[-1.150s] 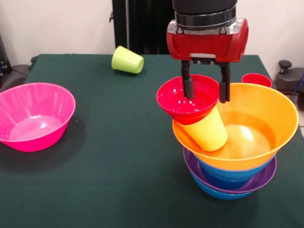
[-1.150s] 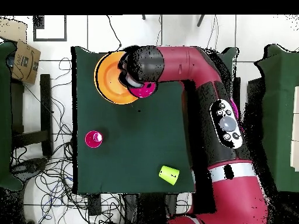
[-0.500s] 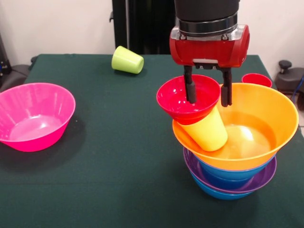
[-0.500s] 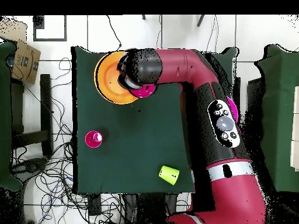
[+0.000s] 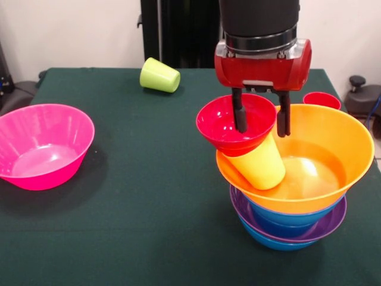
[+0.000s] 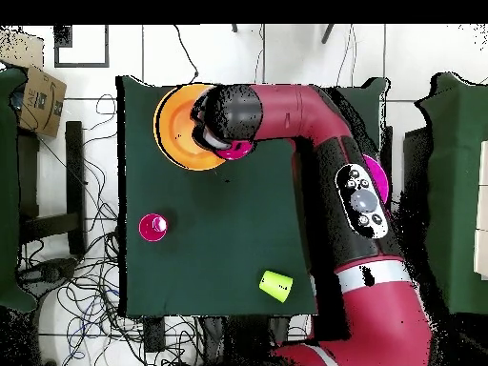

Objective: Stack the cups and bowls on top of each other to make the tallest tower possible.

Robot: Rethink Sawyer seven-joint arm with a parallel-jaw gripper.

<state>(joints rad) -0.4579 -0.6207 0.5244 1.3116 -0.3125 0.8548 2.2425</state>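
Tool hangs at upper right of centre in the front view, its two black fingers spread apart, one down inside the small red bowl, the other outside that bowl's right rim, over the orange bowl. Fingers straddle the red rim but are not clamped on it; the tool is open and holding nothing.

The tower sits at lower right of the front view: a blue bowl at the bottom, a purple bowl in it, another blue bowl above that, then the wide orange bowl. The yellow cup lies tilted, base down to the right, against the orange bowl's left inner wall. The small red bowl is perched on the cup's upper end, leaning to the left, overhanging the orange rim.

The large pink bowl stands upright at far left, well apart from the tower. The lime green cup lies on its side at upper centre near the back edge of the table. The red cup stands upright at upper right, just behind the orange bowl's rim.

In the overhead view the arm covers the red bowl at upper left of centre; the orange bowl shows beside it, the lime green cup at lower centre.
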